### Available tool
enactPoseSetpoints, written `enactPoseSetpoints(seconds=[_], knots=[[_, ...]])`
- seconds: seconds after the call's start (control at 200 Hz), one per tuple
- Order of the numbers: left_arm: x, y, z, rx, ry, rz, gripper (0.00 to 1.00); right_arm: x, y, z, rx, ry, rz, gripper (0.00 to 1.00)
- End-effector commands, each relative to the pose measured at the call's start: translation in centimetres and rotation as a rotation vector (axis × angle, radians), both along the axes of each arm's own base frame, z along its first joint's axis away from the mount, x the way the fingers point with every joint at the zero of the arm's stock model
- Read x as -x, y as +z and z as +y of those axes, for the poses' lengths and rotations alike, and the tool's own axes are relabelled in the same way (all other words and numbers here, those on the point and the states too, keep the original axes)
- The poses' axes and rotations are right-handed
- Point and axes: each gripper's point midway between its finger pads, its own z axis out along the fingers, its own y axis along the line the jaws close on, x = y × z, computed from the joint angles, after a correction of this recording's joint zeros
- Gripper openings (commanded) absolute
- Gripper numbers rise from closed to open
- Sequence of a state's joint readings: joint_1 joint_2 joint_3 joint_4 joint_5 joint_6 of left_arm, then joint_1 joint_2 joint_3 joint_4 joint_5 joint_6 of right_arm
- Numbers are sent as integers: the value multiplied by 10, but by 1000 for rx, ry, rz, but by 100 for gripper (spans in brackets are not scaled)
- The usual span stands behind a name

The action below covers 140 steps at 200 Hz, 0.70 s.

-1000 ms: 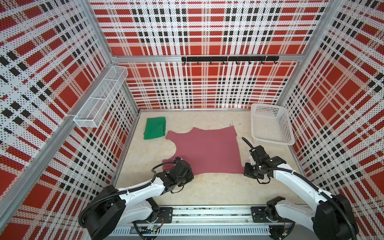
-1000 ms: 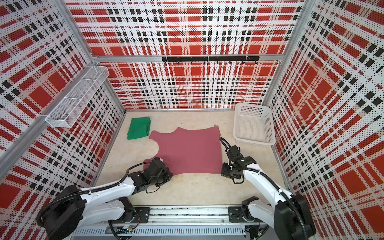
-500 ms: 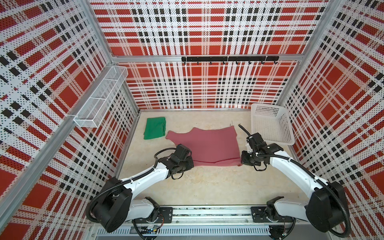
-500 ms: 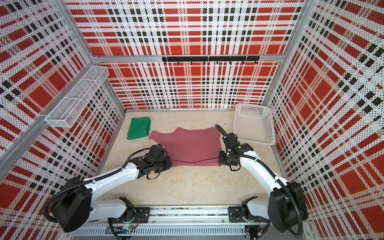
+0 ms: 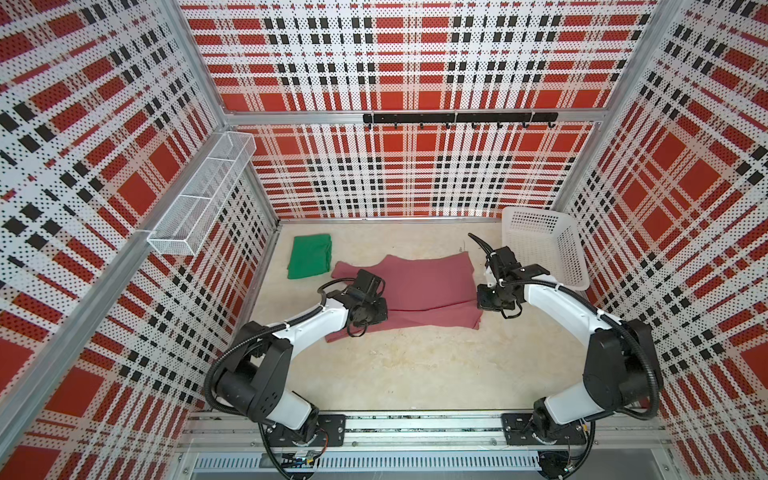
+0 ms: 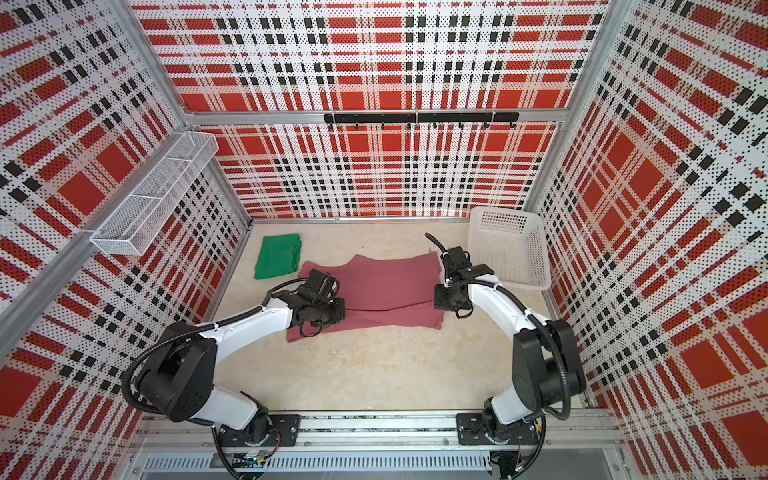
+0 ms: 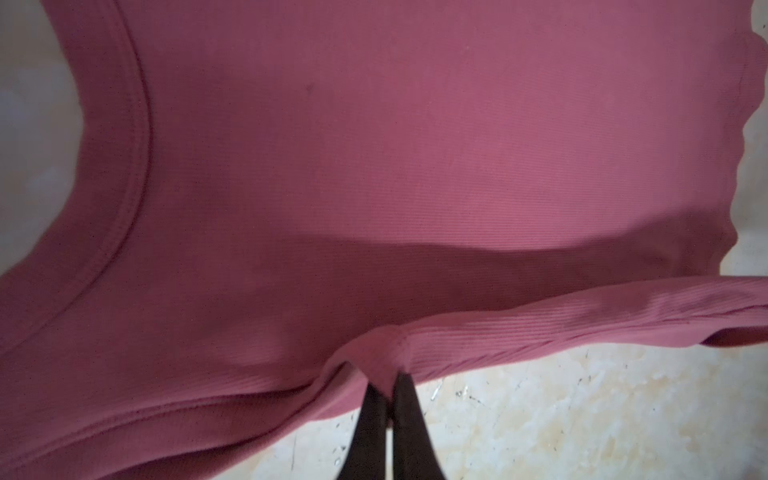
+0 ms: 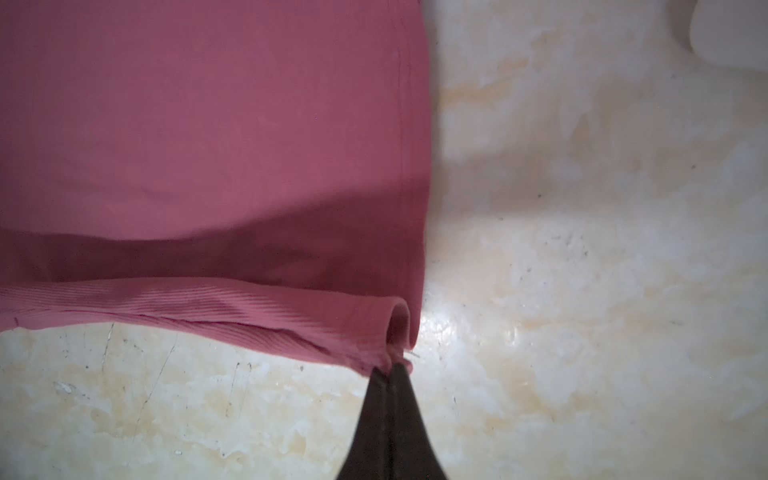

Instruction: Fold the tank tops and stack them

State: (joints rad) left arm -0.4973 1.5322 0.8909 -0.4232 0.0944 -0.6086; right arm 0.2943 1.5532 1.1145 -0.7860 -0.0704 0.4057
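One sandy table (image 5: 415, 374). Two tank tops lay on it: pink tank top (image 5: 424, 282) in middle, near edge doubled over. One white basket (image 5: 536, 226) stood far right. Folded green tank top (image 5: 311, 255) lay far left. Two grippers: left gripper (image 7: 388, 388), right gripper (image 8: 390, 368), each with fingers pinched tight on pink edge.

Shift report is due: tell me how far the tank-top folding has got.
Done: the bright green cloth tank top lies folded at the far left. In hand: the dusty rose-pink ribbed tank top is mid-fold, the left claw and right claw each shut on its near edge, lifted over the rest. Left: finish that fold, then stack the two; they lie side by side.
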Motion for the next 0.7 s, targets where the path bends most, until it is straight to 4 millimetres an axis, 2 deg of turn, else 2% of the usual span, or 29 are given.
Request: enactPoseSetpoints(seconds=[0.0,0.276,0.486,0.551,0.626,0.697], knots=[[-10,1,3,-26,-35,-2,0,-25,3,-2,16,19,-50,0],[-30,-4,10,-60,-37,2,0,-72,1,1,60,40,-86,0],[-51,-11,7,-76,-50,-3,0,-106,-4,-3,125,53,-107,0],[-58,-12,7,-81,-52,-7,0,-116,0,-6,145,55,-132,19],[-66,-8,11,-101,-52,-16,26,-120,11,-9,160,49,-156,31],[-72,2,20,-129,-37,-36,37,-112,20,-9,150,47,-165,34]])
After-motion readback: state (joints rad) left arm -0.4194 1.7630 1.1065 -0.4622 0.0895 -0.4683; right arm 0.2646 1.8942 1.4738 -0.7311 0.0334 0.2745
